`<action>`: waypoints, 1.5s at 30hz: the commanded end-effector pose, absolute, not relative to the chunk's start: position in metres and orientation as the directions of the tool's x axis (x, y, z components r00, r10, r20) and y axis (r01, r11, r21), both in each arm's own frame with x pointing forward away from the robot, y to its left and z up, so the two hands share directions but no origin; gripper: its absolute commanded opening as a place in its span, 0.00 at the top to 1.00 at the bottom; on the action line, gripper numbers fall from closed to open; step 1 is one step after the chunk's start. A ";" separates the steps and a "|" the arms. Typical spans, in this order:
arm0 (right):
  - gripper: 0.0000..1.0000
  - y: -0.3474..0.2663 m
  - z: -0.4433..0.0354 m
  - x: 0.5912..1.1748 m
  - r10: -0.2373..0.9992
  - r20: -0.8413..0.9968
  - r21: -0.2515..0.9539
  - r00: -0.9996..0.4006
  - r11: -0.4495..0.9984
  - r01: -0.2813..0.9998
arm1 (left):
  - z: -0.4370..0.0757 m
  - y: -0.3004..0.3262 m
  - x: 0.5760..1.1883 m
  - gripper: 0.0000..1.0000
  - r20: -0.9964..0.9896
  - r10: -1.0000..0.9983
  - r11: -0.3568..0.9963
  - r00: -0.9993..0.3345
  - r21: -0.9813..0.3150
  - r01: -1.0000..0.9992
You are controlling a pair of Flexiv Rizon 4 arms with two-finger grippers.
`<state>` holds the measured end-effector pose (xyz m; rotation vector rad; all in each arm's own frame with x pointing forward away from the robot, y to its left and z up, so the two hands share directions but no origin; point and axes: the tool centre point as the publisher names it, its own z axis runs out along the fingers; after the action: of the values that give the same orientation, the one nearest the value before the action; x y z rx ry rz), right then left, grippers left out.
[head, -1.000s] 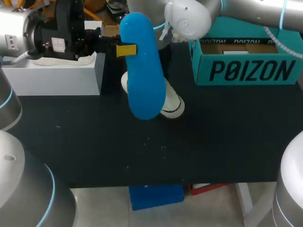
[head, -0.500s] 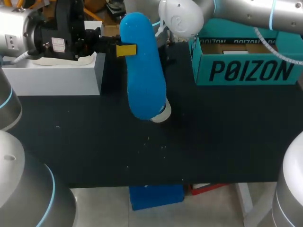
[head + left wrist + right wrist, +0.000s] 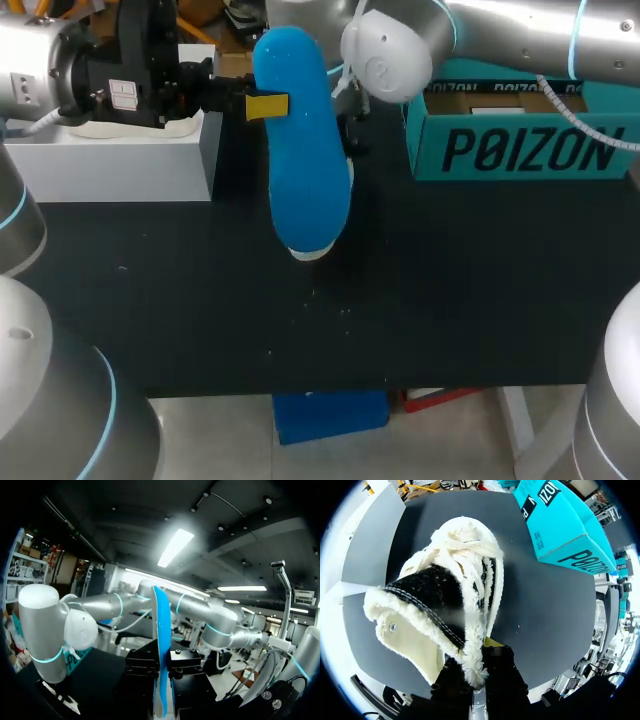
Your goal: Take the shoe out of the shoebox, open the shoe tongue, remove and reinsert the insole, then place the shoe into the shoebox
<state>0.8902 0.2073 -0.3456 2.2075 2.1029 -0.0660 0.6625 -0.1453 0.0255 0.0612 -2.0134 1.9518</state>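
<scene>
**Shoe (image 3: 451,575) slides in behind the insole (image 3: 300,150)**

Since a second ago it has shifted leftward, and from above only a white sliver shows under the blue tip. At left, the left gripper (image 3: 264,105) clamps the insole, which is edge-on in its wrist view. Only the right wrist view shows the right gripper (image 3: 479,662) pinching the fleecy collar over the black table (image 3: 450,300). The teal shoebox (image 3: 520,150) stands at right.

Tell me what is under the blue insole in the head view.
Only a white sliver of the shoe peeks out below the insole, held in the left pincer. The rest of the shoe is covered.
</scene>
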 end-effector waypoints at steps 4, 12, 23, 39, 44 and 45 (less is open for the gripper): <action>1.00 0.207 -0.361 0.883 0.995 -0.095 0.051 0.043 -0.039 0.998 | 0.024 -0.146 0.662 1.00 0.266 0.198 0.058 -0.943 -0.964 -0.260; 1.00 0.204 -0.381 0.882 0.993 -0.099 0.034 0.068 -0.065 0.997 | 0.024 -0.146 0.662 1.00 0.266 0.198 0.058 -0.943 -0.964 -0.260; 0.00 0.193 -0.397 0.881 0.992 -0.092 0.070 0.081 -0.075 0.995 | 0.024 -0.146 0.662 1.00 0.266 0.198 0.058 -0.943 -0.964 -0.260; 0.00 0.161 -0.344 0.867 0.956 0.284 0.006 0.074 -0.079 0.997 | 0.024 -0.146 0.662 1.00 0.266 0.198 0.058 -0.943 -0.964 -0.260; 0.00 0.162 -0.317 0.858 0.859 0.511 0.105 -0.046 -0.009 0.994 | 0.024 -0.146 0.662 1.00 0.266 0.198 0.058 -0.943 -0.964 -0.260; 0.00 0.162 -0.311 0.856 0.842 0.536 0.130 -0.067 -0.004 0.992 | 0.024 -0.146 0.662 1.00 0.266 0.198 0.058 -0.943 -0.964 -0.260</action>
<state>0.8730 0.1847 -0.3290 2.3513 2.2766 0.2690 0.6625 -0.1453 0.0255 0.0614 -2.0135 1.9519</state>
